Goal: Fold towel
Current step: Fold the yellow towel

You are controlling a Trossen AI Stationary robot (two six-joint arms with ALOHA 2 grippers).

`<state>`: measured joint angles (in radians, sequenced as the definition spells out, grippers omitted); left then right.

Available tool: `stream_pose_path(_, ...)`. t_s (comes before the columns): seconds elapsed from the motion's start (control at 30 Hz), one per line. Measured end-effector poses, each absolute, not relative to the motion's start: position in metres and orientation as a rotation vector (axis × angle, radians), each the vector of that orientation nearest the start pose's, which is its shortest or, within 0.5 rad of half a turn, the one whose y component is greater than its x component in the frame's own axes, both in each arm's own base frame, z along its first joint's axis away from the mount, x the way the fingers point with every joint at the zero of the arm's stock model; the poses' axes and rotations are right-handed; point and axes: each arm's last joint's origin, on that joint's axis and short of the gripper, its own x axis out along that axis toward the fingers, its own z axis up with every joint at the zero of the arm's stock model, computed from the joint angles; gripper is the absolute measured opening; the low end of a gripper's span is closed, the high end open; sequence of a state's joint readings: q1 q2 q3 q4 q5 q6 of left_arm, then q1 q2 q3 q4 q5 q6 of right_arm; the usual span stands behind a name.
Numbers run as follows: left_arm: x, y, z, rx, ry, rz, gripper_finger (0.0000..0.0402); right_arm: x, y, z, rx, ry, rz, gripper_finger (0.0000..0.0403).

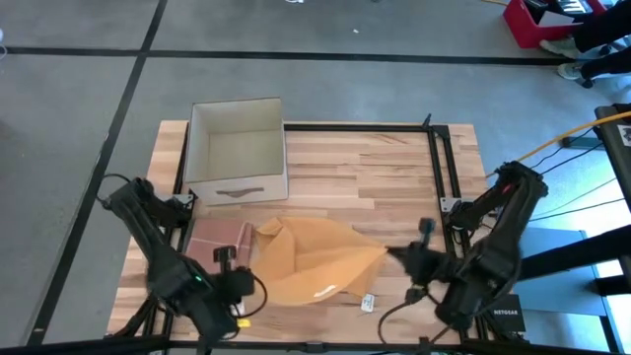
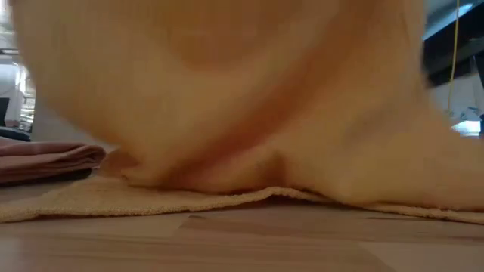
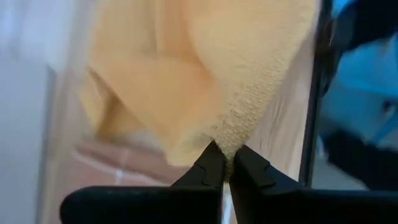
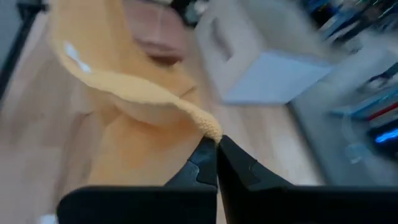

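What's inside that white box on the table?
From above, the open white rectangular storage box shows only bare pale walls and floor, nothing inside. The corner under its near wall is hidden. Beside it lie a folded pink towel and a yellow towel.

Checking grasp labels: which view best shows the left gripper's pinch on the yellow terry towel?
Left wrist view: the left gripper is shut on a corner of the yellow terry towel. The high view shows the towel whole, the pinch tiny. The low view shows only cloth. The right wrist view shows the right gripper pinching another corner.

On my wooden table (image 1: 375,168) I see a white box (image 1: 237,148), with a folded pink cloth (image 1: 219,237) just beside it.
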<state>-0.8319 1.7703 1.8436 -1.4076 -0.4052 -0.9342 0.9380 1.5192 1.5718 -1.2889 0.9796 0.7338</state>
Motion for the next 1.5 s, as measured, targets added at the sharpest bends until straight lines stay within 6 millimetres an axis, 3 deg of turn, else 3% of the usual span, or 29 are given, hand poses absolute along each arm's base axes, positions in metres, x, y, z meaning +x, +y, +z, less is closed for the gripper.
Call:
stream_pose_path(0.2, 0.213, -0.21, 0.404, 0.027, 0.788, 0.206, 0.0006, 0.172, 0.181, 0.415, -0.344, 0.496, -0.381, 0.0001)
stream_pose_path(0.4, 0.196, -0.169, 0.44, 0.041, 0.543, 0.364, 0.0007, 0.175, 0.154, 0.435, -0.346, 0.464, -0.468, 0.0001)
stream_pose_path(0.63, 0.191, -0.137, 0.457, 0.049, 0.403, 0.527, 0.0007, 0.169, 0.111, 0.455, -0.334, 0.41, -0.614, 0.0001)
stream_pose_path(0.8, 0.199, -0.12, 0.461, 0.064, 0.348, 0.655, 0.0007, 0.158, 0.077, 0.467, -0.31, 0.4, -0.718, 0.0001)
stream_pose_path(0.97, 0.21, -0.103, 0.462, 0.076, 0.342, 0.744, 0.0007, 0.153, 0.056, 0.473, -0.25, 0.405, -0.78, 0.0001)
stream_pose_path(1.07, 0.218, -0.096, 0.47, 0.087, 0.361, 0.699, 0.0006, 0.155, 0.049, 0.477, -0.224, 0.396, -0.798, 0.0001)
stream_pose_path(1.2, 0.222, -0.086, 0.498, 0.037, 0.31, 0.506, 0.0004, 0.161, 0.044, 0.491, -0.188, 0.357, -0.743, 0.0001)
stream_pose_path(1.4, 0.206, -0.077, 0.543, 0.03, 0.134, 0.457, 0.0005, 0.149, 0.04, 0.533, -0.123, 0.217, -0.632, 0.0001)
stream_pose_path(1.5, 0.197, -0.081, 0.551, 0.01, 0.105, 0.414, 0.0005, 0.145, 0.041, 0.544, -0.071, 0.191, -0.486, 0.0001)
